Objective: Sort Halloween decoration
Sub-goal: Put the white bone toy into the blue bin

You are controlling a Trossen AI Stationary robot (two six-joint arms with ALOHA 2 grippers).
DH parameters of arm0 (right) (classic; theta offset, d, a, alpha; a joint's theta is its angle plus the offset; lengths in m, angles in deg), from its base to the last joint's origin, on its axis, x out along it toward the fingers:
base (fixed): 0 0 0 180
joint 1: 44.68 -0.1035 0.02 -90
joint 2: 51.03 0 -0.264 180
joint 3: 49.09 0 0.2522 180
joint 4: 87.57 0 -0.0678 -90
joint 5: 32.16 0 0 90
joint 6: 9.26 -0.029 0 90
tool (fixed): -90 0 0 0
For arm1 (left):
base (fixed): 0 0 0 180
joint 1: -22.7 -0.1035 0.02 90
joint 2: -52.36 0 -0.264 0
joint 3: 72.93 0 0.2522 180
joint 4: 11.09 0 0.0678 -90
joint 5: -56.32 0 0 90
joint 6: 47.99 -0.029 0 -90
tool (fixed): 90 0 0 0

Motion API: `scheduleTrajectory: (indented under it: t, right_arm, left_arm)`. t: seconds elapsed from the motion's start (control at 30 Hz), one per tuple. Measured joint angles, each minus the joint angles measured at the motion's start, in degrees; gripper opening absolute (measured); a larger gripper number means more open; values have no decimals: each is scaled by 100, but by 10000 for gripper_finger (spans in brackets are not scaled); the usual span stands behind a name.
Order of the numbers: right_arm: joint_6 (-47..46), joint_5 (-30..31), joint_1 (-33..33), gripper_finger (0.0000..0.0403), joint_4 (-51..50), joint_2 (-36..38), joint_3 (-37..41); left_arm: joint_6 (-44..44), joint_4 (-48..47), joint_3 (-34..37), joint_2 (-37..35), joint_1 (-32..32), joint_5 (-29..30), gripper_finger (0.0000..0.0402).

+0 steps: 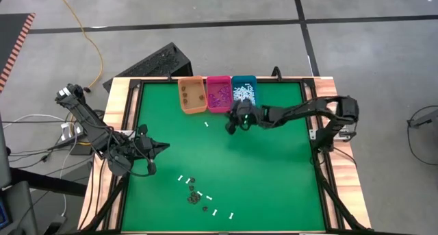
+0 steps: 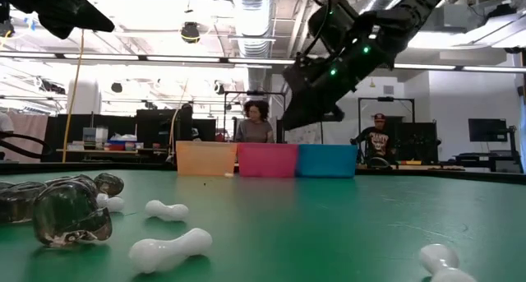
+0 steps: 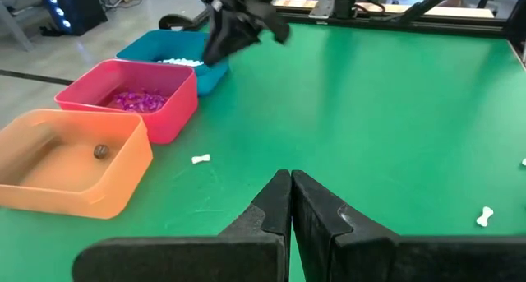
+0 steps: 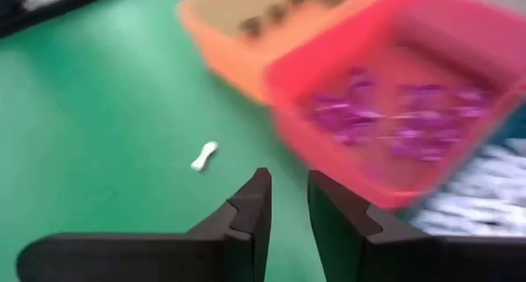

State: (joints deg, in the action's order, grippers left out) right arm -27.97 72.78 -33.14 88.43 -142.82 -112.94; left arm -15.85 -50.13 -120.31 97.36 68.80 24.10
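Over the near edge of the bin row, toward the pink and teal bins: right gripper [image 4: 285, 201]. Fingers stand a narrow gap apart, nothing between them, touching nothing; it hangs above the mat, clear of the bin rims. Whether a piece has just left it cannot be told.

Just beyond it, three bins side by side at the far edge of the green mat [image 1: 267, 166]:
- orange bin [image 1: 192, 96], holding a few dark brown-black bits;
- pink bin [image 1: 219, 94], holding purple bits;
- teal bin [image 1: 243, 91], holding white sticks.

Near the bins, on the mat: one stray white stick [image 4: 204, 155], lying flat, apart from the orange bin's wall.

Well apart, toward the near edge of the mat: loose cluster of Halloween decoration [image 1: 200, 196], white sticks and dark bits scattered, some touching, some alone. No purple bits can be made out among them.

At the left side of the mat: left gripper [image 3: 290, 198], fingers pressed together, empty, waiting above the cloth.

Handling, as judged: pieces are hard plastic, very light, rigid, not fragile. White sticks are bone-shaped with rounded ends, smooth, and likely to roll or squirt out of a pinch. Best hold is across the narrow middle, fingers coming straight down astride it. Dark bits are lumpier and irregular; take singly where one lies clear of its neighbours, since a close pinch in the cluster may catch two.
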Motion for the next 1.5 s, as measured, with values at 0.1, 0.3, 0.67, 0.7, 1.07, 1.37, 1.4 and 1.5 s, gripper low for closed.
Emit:
scheduleTrajectory:
  t: [0.1,0.3,0.67,0.7,1.07,1.37,1.4,1.5]
  right_arm:
    - [143,-27,-354,115,527,-443,0]
    - [227,159,-805,125,1308,-1544,-514]
    - [421,355,-690,207,614,-2992,-2470]
    - [421,446,-659,211,446,-3091,-2638]
    - [164,684,-690,191,-71,-3662,-3049]
    - [-102,781,-803,154,-479,-3663,-3053]
    - [-97,795,-821,140,-485,-3663,-3052]
    - [173,744,-883,99,-370,-3598,-3033]
  left_arm:
    - [15,-81,0,0,-2,42,0]
    - [81,-124,-2,2,-2,61,0]
    - [95,-150,0,1,-2,209,0]
    - [127,-155,-2,0,0,207,0]
    - [517,-459,-2,0,-2,-101,0]
    - [654,-542,-2,2,-2,-121,0]
    - [655,-537,-2,2,-2,-121,0]
    - [673,-531,-2,2,-2,-167,0]
